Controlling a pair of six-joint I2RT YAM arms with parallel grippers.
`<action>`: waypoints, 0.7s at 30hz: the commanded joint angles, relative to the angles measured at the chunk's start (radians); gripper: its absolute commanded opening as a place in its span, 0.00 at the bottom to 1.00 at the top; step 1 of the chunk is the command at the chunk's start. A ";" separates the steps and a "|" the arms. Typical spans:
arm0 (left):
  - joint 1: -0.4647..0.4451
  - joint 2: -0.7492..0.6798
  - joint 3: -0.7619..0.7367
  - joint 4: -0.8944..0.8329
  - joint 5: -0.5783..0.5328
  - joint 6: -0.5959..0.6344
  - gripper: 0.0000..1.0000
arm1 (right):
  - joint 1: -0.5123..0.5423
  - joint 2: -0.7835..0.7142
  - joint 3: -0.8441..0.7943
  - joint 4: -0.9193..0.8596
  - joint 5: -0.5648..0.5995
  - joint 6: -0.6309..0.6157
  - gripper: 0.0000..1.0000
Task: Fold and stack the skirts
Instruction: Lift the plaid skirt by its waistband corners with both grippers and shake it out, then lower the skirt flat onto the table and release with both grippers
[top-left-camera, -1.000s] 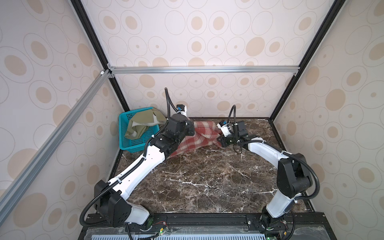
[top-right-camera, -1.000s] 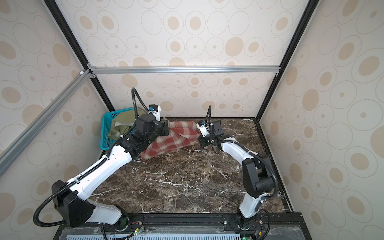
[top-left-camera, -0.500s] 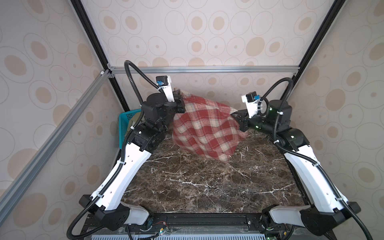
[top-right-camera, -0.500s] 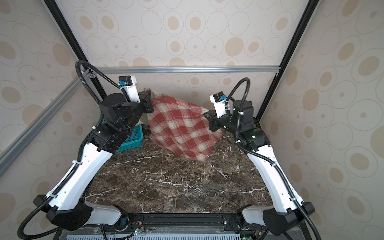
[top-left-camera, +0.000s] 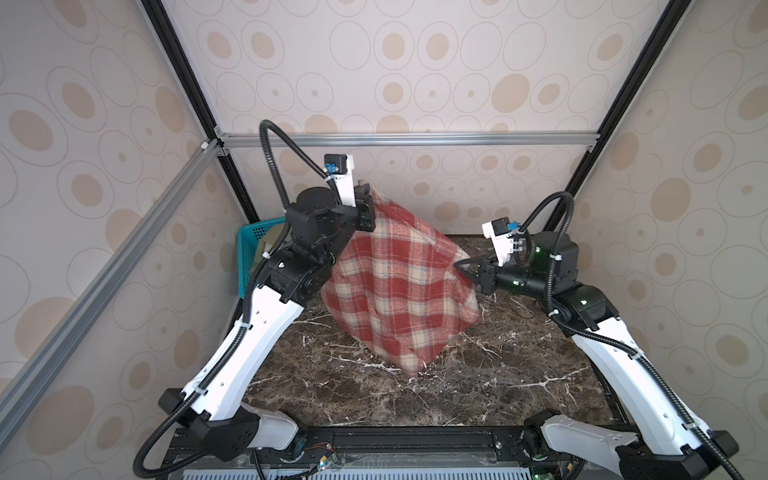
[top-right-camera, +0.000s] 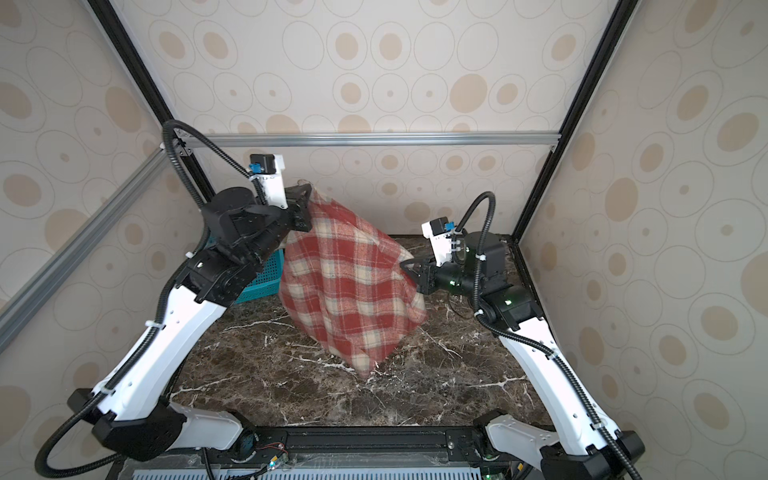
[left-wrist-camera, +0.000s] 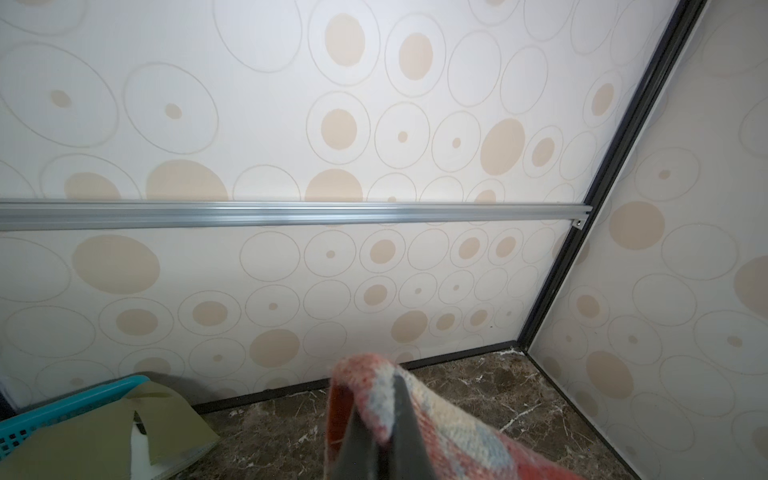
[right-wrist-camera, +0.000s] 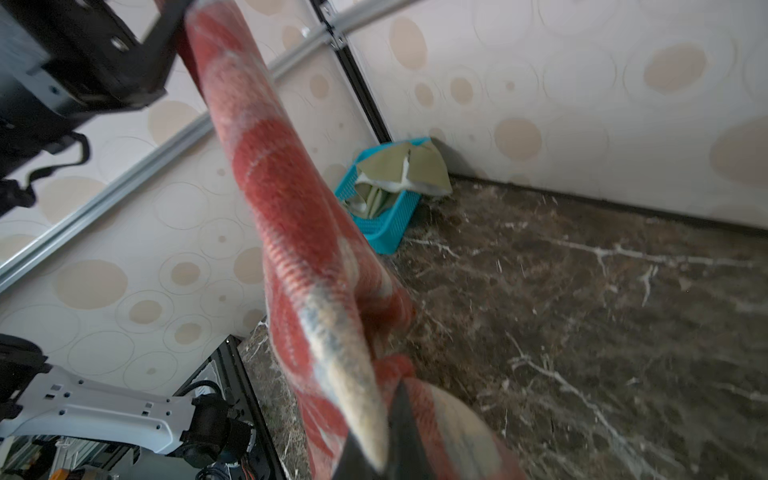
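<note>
Right, marble table (top-left-camera: 457, 395) lies under left gripper (top-left-camera: 363, 187) and right gripper (top-left-camera: 459, 266). Between them we see the plaid skirt (top-left-camera: 399, 291) hanging spread, low corner down near the table; we can't tell if it touches. Low beyond the left gripper sits the teal basket (right-wrist-camera: 390, 232), well apart from the right gripper. Heaped in it, the olive skirt (right-wrist-camera: 415, 166) drapes over the rim. Higher left gripper has jaws pinched tight on the plaid's upper corner. Lower right gripper is clamped fully onto the opposite corner.
</note>
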 joint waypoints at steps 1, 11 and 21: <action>0.019 0.128 0.010 0.084 0.082 -0.028 0.00 | -0.010 0.030 -0.062 0.034 0.155 0.092 0.00; 0.021 0.585 0.057 0.212 0.261 -0.212 0.87 | -0.031 0.244 -0.230 0.057 0.412 0.126 0.49; 0.013 0.188 -0.335 0.097 0.117 -0.209 0.89 | -0.027 0.228 -0.270 -0.016 0.478 0.054 0.69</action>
